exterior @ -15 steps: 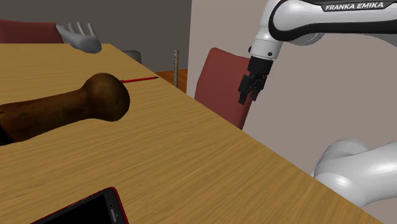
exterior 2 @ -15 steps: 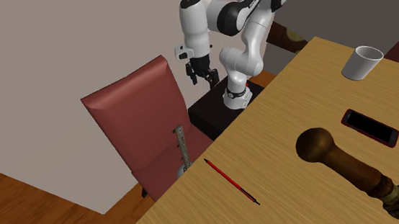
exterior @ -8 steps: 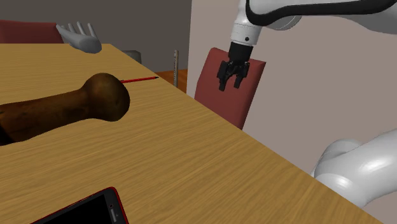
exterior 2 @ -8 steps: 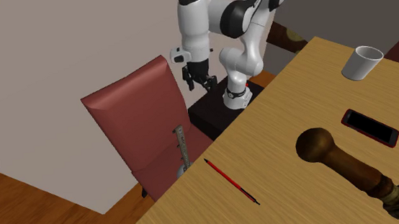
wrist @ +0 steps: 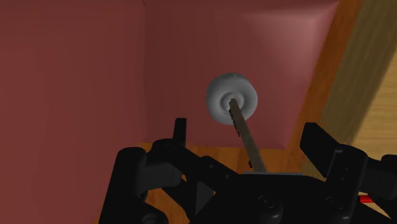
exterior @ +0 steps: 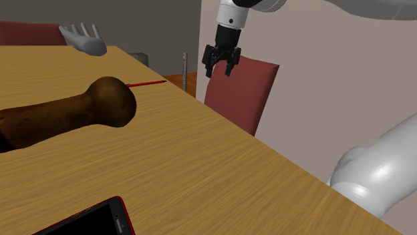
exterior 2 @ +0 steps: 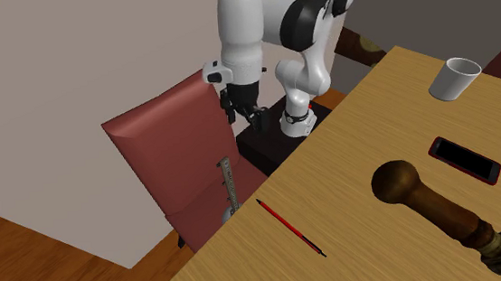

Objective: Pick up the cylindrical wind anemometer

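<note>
Soft, even light lies flat on the table (exterior: 200,160), brightest on the white arm (exterior 2: 239,27), dimmer in the wrist view.

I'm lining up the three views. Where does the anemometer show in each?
Shoulder view: anemometer, thin rod beyond the table edge, left of the red chair.
Second exterior view: anemometer standing on the chair seat, beside the table.
Wrist view: anemometer seen from above, round grey base on the seat.
Shared landmark: red chair.

Arm links (exterior 2: 239,27): were white, smooth, rounded tubes.
Joints (exterior 2: 297,19): were dark bands set between the white shells.
Wrist block (exterior 2: 212,72): was a small white box.
Gripper (exterior: 218,71): was all black and angular, with two short fingers (wrist: 180,132).
</note>
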